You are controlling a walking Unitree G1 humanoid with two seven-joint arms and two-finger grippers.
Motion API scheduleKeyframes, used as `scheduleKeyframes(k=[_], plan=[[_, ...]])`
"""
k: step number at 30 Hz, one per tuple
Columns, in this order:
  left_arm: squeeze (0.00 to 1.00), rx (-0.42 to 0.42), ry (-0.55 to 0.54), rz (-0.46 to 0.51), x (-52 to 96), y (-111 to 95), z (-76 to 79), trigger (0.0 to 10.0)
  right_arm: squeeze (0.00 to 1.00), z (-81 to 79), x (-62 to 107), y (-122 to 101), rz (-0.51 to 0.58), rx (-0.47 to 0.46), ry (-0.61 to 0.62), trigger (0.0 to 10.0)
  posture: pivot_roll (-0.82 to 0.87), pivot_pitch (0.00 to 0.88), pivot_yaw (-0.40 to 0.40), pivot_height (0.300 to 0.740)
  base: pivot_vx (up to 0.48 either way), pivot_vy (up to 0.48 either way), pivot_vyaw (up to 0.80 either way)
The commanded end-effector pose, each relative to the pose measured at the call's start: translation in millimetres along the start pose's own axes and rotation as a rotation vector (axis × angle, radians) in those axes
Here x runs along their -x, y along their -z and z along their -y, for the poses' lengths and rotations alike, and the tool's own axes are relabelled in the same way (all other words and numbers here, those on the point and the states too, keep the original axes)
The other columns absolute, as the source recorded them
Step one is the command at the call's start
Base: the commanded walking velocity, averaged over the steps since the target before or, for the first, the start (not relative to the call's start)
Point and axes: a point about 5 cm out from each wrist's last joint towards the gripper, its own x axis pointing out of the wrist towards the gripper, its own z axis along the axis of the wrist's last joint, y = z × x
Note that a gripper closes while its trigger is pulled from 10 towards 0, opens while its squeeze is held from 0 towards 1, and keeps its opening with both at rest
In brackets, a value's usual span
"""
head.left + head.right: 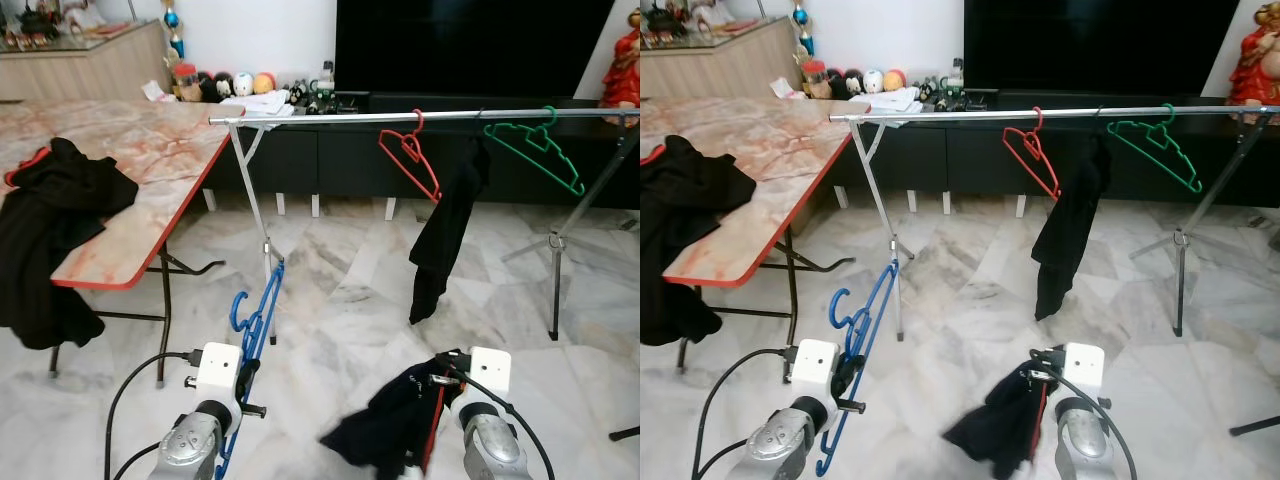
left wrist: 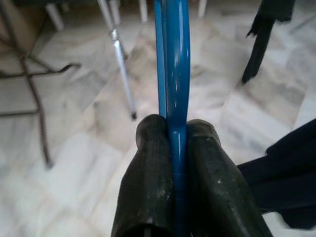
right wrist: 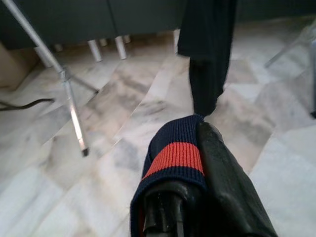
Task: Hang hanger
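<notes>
Facing the rail (image 1: 420,117), we hold both arms low before it. The left gripper (image 2: 175,148) has its jaws clamped on the blue hanger (image 1: 256,310), below the rail; the right gripper (image 3: 190,163) pinches a dark garment (image 1: 385,425).

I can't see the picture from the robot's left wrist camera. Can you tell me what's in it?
The left gripper has its two black fingers pinched tight on a blue hanger that runs straight away from the camera. Behind it lies a pale marble floor, with a thin silver rack leg and dark cloth at one edge.
</notes>
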Motion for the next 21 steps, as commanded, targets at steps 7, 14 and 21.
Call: scheduleKeyframes(k=[7, 14, 21], plan=[[0.0, -0.038, 0.088, -0.063, -2.8, 0, 6.2, 10.0, 0.0, 0.6, -3.9, -9, 0.021, 0.02, -0.017, 10.0, -0.02, 0.018, 0.054, 0.74, 0.0, 0.0, 0.0], [0.0, -0.187, 0.241, -0.188, 0.3, 9, 8.4, 10.0, 0.0, 0.4, -14.3, -23, 0.015, 0.065, -0.029, 10.0, -0.02, 0.016, 0.052, 0.74, 0.0, 0.0, 0.0], [0.0, -0.38, 0.555, -0.375, 14.5, 18, 8.8, 10.0, 0.0, -5.1, -23.0, -36, 0.023, 0.129, -0.061, 10.0, -0.01, 0.014, 0.048, 0.74, 0.0, 0.0, 0.0]])
